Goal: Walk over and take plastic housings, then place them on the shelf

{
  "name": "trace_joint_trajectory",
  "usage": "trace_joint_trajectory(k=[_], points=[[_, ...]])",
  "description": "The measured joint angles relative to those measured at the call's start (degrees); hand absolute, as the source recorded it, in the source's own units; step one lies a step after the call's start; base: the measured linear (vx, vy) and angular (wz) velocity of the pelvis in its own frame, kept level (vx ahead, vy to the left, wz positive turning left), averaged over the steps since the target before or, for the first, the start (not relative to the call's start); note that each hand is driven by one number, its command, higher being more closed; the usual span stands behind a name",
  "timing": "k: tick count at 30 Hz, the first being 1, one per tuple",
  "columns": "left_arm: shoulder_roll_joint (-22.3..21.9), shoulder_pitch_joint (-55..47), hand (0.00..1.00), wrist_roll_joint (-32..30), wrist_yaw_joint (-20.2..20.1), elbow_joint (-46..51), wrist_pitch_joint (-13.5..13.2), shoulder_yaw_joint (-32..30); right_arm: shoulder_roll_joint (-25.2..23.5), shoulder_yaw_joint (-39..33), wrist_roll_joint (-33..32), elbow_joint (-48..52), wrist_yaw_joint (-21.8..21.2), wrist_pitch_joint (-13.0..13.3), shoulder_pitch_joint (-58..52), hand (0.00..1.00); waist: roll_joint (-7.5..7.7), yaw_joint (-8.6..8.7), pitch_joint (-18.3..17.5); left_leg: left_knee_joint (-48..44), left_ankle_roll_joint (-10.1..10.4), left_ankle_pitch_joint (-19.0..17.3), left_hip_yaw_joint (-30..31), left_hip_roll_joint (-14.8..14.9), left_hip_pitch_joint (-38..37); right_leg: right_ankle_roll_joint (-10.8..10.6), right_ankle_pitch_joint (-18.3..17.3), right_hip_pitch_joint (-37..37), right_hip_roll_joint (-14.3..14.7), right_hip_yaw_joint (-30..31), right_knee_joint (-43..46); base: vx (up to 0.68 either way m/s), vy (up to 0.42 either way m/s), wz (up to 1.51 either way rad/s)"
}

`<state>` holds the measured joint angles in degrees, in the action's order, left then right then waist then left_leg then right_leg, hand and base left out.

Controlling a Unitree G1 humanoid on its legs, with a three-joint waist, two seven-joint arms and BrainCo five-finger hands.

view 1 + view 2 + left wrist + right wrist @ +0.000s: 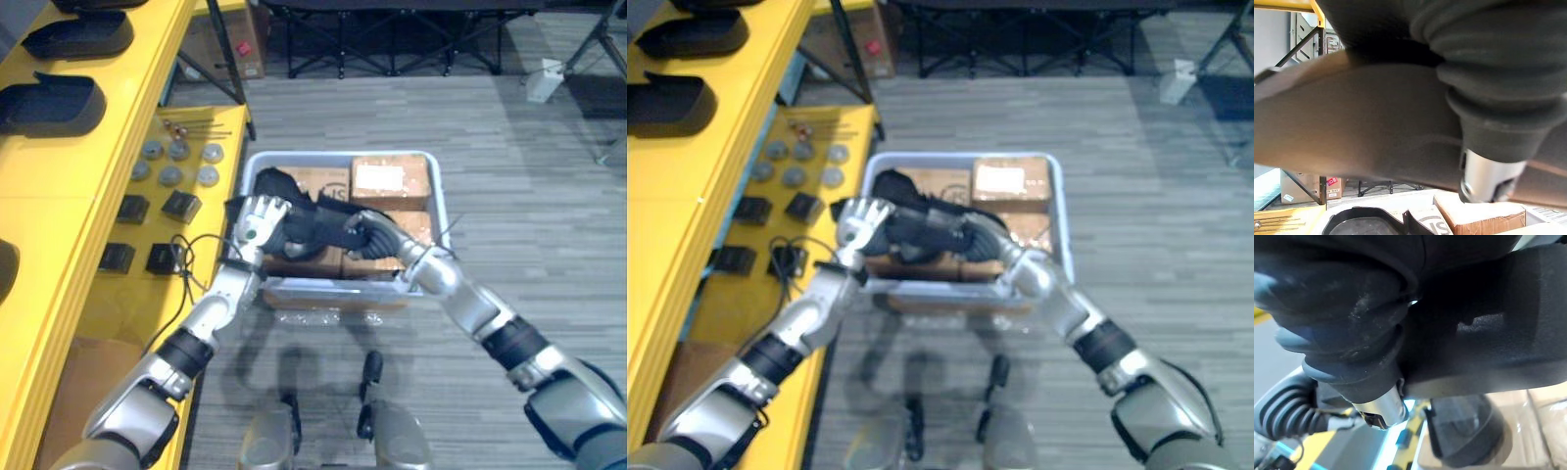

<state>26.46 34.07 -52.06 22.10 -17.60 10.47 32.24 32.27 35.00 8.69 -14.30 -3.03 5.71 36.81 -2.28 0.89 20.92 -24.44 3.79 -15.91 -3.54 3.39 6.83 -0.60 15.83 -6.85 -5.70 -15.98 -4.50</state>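
Presently holding one black plastic housing (315,227) between both hands, just above grey bin (343,155) on the floor. Pressing left hand (257,223), fingers straight, against the housing's left end; clamping right hand (370,236), fingers curled, round its right end. Noting in bin: cardboard boxes (390,181) at right and far side, second black housing (274,182) at far left. Noting on yellow shelf (73,196), left: shelved housings (49,106), grey discs (176,163).
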Motion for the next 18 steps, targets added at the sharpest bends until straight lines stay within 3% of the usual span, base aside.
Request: trace_joint_trajectory(k=[7, 10, 11, 14, 18], points=[[0.0, 0.0, 1.00, -0.3, 0.3, -1.9, -2.9, 0.0, -0.1, 0.0, 0.2, 0.0, -0.1, -1.6, 0.0, 1.00, 0.00, -0.02, 0.0, 0.0, 0.0, 0.0, 0.0, 0.0, 0.0, 0.0, 0.0, 0.0, 0.0, 0.0, 0.0, 0.00, 0.000, 0.00], [0.1, 0.0, 1.00, -0.3, 2.2, -2.9, -4.2, 0.1, -0.1, 0.0, 0.6, 0.0, -0.1, -1.8, 0.1, 1.00, 0.00, 0.00, 0.0, 0.0, 0.0, 0.0, 0.0, 0.0, 0.0, 0.0, 0.0, 0.0, 0.0, 0.1, 0.0, 0.00, 0.000, 0.00], [0.1, 0.0, 1.00, -0.4, 3.0, -3.3, -4.6, 0.1, -0.1, 0.0, 0.7, 0.0, -0.1, -1.8, 0.1, 0.00, 0.00, 0.00, 0.0, 0.0, 0.0, 0.0, 0.0, 0.0, 0.0, 0.0, 0.0, 0.0, 0.0, 0.1, 0.0, 0.00, 0.000, 0.00], [0.3, 0.0, 1.00, -0.3, 5.4, -5.0, -5.6, 0.0, -0.2, -0.1, 0.4, 1.7, 0.4, -1.5, 0.1, 0.00, 0.00, 0.05, 0.0, 0.0, 0.0, 0.0, 0.0, 0.0, -0.1, 0.0, 0.0, 0.0, 0.1, 0.1, 0.0, 0.00, 0.000, 0.00], [0.6, 0.0, 1.00, -0.3, 8.8, -5.3, -7.9, 0.0, -1.0, -0.1, -0.1, 2.9, 1.1, 0.8, 1.4, 0.00, 0.01, 0.05, 0.0, 0.0, 0.0, 0.0, 0.0, 0.0, -0.3, 0.0, 0.0, 0.2, 0.1, 0.1, 0.0, 0.00, 0.000, 0.00]])
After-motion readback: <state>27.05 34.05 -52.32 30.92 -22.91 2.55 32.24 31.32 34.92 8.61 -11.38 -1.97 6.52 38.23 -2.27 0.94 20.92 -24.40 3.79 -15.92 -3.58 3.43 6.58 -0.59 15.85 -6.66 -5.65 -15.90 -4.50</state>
